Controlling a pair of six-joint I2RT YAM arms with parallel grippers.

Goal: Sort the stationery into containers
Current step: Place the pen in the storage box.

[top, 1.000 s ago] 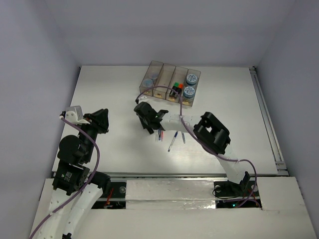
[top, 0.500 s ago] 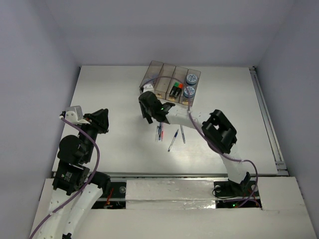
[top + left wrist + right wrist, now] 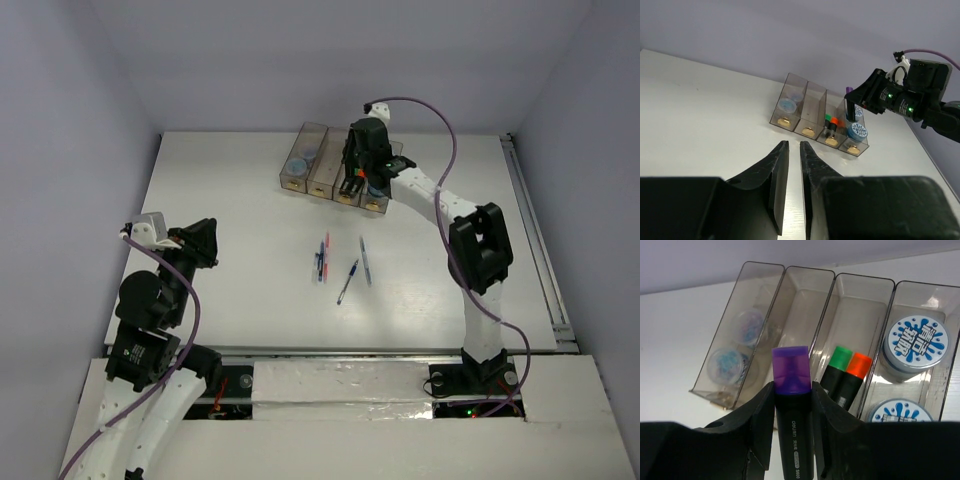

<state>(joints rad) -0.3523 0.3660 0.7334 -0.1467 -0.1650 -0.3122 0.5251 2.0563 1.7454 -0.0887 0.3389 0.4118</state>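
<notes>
While the right gripper (image 3: 792, 407) is clamping the barrel of the purple highlighter (image 3: 790, 367) between both fingers, cap pointing away from the wrist, the risk is sitting mostly in where the pen gets let go. Seen from the wrist, the cap is hovering roughly over the wall between the second and third bins from the left, so an early release is likely sending it into the second bin, which is looking empty, or leaving it straddling the divider. The green highlighter (image 3: 841, 357) and orange highlighter (image 3: 859, 365) are already lying side by side in the third bin, which I am taking as the target; they are leaving little free width, so a drop from height may be bouncing off them and out. A low approach is carrying its own danger: the fingers could be catching a thin rim of the containers (image 3: 860, 276) and shoving the joined row along the tabletop (image 3: 220, 200). Blue-grey tubs (image 3: 747, 322) are filling the leftmost bin and labelled tubs (image 3: 917, 342) the rightmost. Nearer the arms, thin pens (image 3: 322, 258) are waiting loose on the tabletop. Far off at the left, the left gripper (image 3: 790, 150) is idling with its jaws a narrow slit apart, holding nothing.
</notes>
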